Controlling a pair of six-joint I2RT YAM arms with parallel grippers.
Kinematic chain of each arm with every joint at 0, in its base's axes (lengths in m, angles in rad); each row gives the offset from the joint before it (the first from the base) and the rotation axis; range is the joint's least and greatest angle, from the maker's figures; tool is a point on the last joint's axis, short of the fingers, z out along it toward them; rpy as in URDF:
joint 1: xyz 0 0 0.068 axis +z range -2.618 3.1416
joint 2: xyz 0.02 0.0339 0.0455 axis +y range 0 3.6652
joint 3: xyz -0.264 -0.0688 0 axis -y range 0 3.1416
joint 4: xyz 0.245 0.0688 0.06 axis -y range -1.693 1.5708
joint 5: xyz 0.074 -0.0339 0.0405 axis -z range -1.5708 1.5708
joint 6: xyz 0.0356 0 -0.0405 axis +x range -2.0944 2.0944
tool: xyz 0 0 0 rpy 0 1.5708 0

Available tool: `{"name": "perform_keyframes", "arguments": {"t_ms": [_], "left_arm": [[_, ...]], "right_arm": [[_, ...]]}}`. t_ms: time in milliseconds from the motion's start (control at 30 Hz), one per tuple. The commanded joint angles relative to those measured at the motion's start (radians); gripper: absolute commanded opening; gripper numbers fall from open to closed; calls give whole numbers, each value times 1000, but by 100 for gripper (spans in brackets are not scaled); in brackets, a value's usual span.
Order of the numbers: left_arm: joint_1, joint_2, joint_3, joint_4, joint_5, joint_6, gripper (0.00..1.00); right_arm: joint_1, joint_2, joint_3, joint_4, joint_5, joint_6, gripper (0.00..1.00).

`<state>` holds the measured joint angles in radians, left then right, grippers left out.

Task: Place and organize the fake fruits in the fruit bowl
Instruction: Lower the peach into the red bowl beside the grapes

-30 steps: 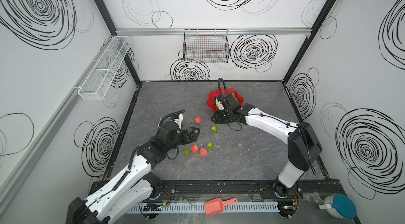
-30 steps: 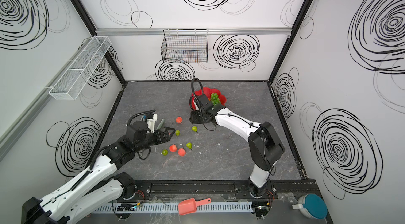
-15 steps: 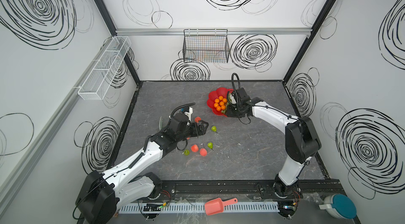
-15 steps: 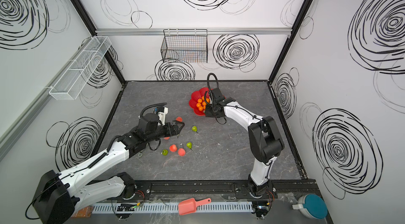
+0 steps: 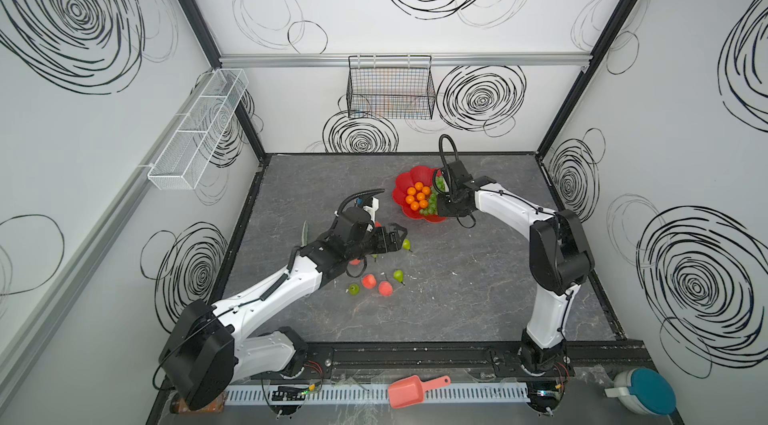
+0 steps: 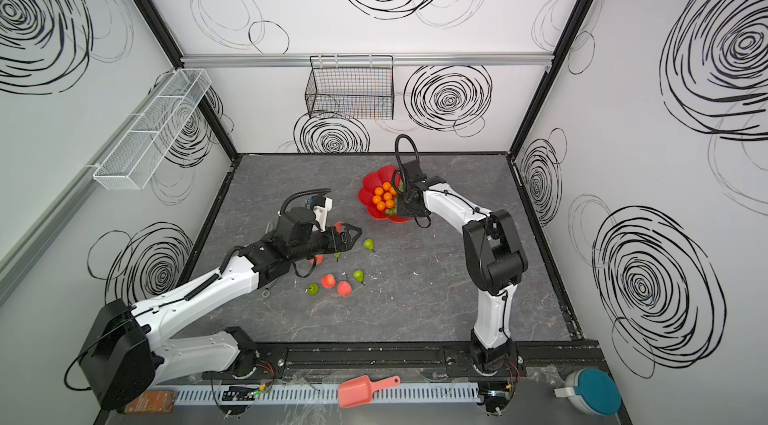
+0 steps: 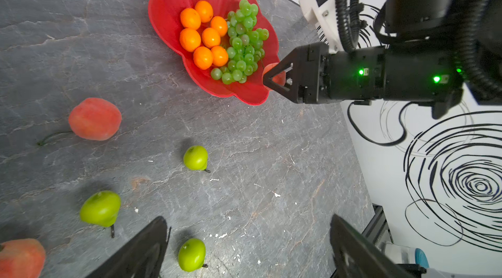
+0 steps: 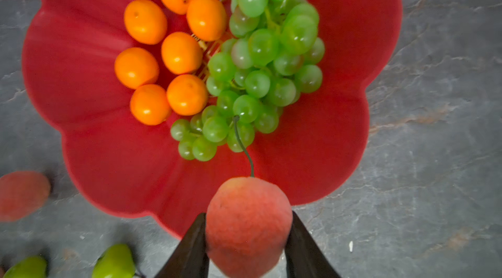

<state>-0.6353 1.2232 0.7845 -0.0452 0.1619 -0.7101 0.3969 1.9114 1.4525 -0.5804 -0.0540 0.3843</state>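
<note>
My left tool (image 7: 247,218) hangs over the desk (image 5: 478,277). Its two fingers are wide apart and there is nothing between them. Under it and around it lie the fruits that are not in yet. These are some green pears (image 7: 101,208) and some pink peaches (image 7: 95,119). They are loose on the desk, and none of them touches the bowl.

Next, more to the right, sits the red bowl (image 8: 81,72). It is shaped like a flower. Inside, the oranges (image 8: 179,52) sit in a little bunch. The grapes (image 8: 266,59) lie right beside them, touching. The rest of the bowl is bare.

Last comes my right tool (image 8: 248,215). It is squeezing one peach (image 8: 248,236) between its fingers. The peach hangs over the edge of the bowl, on the side by the grapes. Its thin stem points at them. I cannot tell if it touches the bowl yet.

I think I am in the middle of bringing this peach in. For the next move, I would push it a bit more over the bare red part and go down low. Only then would I let go. The sides of the bowl slope, so a round peach dropped from high up could roll out or bump the grapes. After that, my left tool looks ready to go down on a pear.
</note>
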Motion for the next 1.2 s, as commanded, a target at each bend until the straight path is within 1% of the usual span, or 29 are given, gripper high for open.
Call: {"name": "perform_keyframes", "arguments": {"t_ms": [0, 267, 533, 767, 967, 1167], "left_arm": [[-12, 15, 41, 43, 9, 20, 96], [-25, 24, 39, 45, 4, 21, 96], [-26, 25, 36, 45, 4, 23, 96], [-26, 24, 32, 46, 6, 21, 96], [-23, -6, 39, 16, -7, 30, 96], [-20, -102, 18, -72, -40, 50, 96]], "right_arm": [[-20, 38, 56, -46, 52, -24, 43], [-53, 111, 137, -72, 91, -35, 44], [-66, 140, 171, -78, 83, -36, 51], [-69, 139, 198, -97, 81, -37, 54], [-63, 92, 208, -111, 81, -39, 57], [-9, -5, 188, -120, 111, -42, 58]]}}
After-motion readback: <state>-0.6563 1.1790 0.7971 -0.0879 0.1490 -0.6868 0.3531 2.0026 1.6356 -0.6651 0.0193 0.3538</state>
